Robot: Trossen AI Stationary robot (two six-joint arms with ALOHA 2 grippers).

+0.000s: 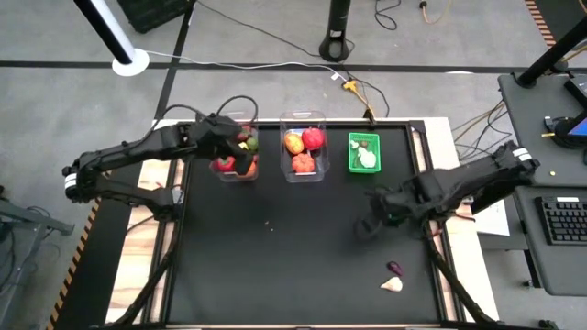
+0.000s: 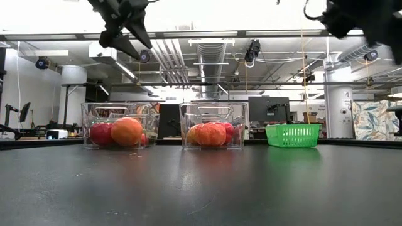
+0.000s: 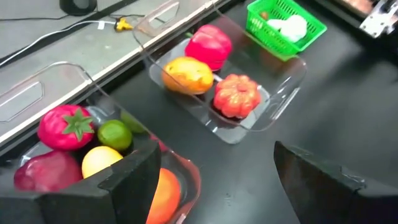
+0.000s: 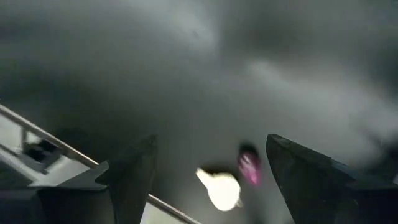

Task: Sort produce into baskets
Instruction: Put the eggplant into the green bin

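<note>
No readable writing; left pincer (image 1: 240, 156) open over the left tub (image 1: 237, 174).

Left gripper (image 1: 240, 156) jaws spread, right gripper (image 1: 369, 225) jaws spread

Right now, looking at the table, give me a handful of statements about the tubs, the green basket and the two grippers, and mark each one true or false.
1. The green basket holds white pieces. True.
2. Every piece of produce is already in a container. False: a purple piece and a white piece lie on the black table.
3. The left gripper is over the left clear tub, open and empty. True.
4. The right gripper grips an orange fruit. False: it is open and holds nothing.
5. The middle clear tub is empty. False: it holds red, yellow and orange produce.
</note>
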